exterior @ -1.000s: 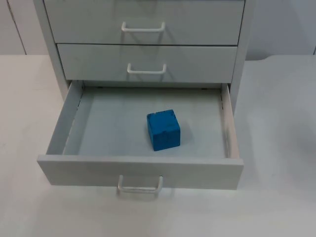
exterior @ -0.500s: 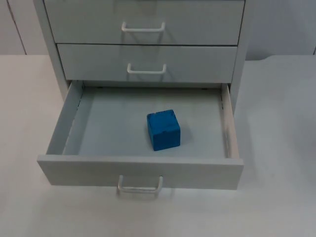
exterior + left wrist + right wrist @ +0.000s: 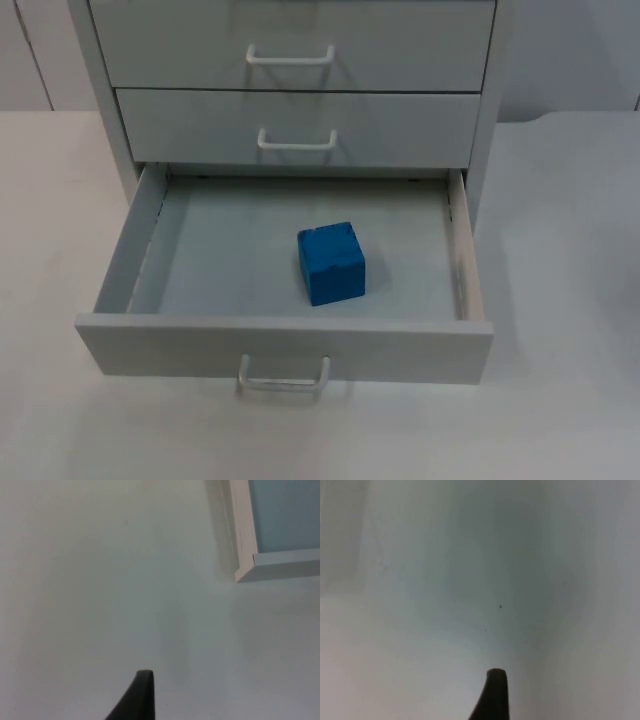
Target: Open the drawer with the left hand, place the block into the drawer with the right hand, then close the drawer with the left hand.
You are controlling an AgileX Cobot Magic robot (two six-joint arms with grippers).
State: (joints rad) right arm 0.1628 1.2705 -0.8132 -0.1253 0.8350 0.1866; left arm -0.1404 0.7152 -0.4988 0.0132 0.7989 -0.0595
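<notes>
The bottom drawer [image 3: 120, 262] of the grey cabinet stands pulled out, with its white handle [image 3: 284, 378] facing the table's front edge. A blue block [image 3: 331, 263] rests on the drawer floor, slightly right of centre and apart from the walls. My left gripper [image 3: 142, 700] hangs over bare white table, off to the side of a corner of the open drawer [image 3: 246, 555]. My right gripper [image 3: 494, 697] hangs over bare table with nothing near it. Both arms wait away from the cabinet.
Two shut drawers with white handles [image 3: 290, 56] [image 3: 297, 141] sit above the open one. White table [image 3: 560, 300] lies free on both sides of the cabinet and in front of the drawer. The grey partition wall stands behind.
</notes>
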